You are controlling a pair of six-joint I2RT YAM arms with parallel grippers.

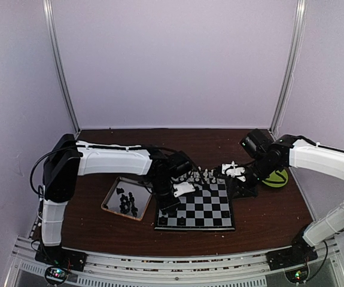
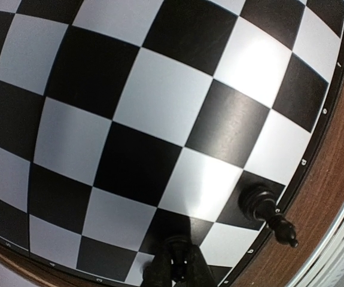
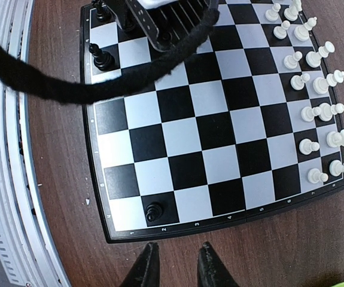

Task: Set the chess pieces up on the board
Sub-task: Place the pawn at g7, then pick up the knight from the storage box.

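The board [image 1: 203,210] lies at the table's middle, with white chess pieces [image 1: 206,176] lined along its far edge; in the right wrist view these white pieces [image 3: 315,89] stand in two rows. My left gripper [image 2: 179,268] hangs low over the board [image 2: 148,107] near its left edge, shut on a small black piece [image 2: 181,254]. Another black piece [image 2: 259,203] stands on a dark edge square just beside it. My right gripper [image 3: 176,264] is open and empty over bare wood, just off the board's right edge. A lone black piece [image 3: 154,211] stands on the square next to the corner before it.
A silver tray [image 1: 113,192] holding several black pieces [image 1: 127,203] sits left of the board. A green and black round object [image 1: 277,177] lies at the right. The left arm's black cable [image 3: 52,84] sweeps across the right wrist view. Another black piece [image 3: 102,58] stands by the left gripper [image 3: 163,24].
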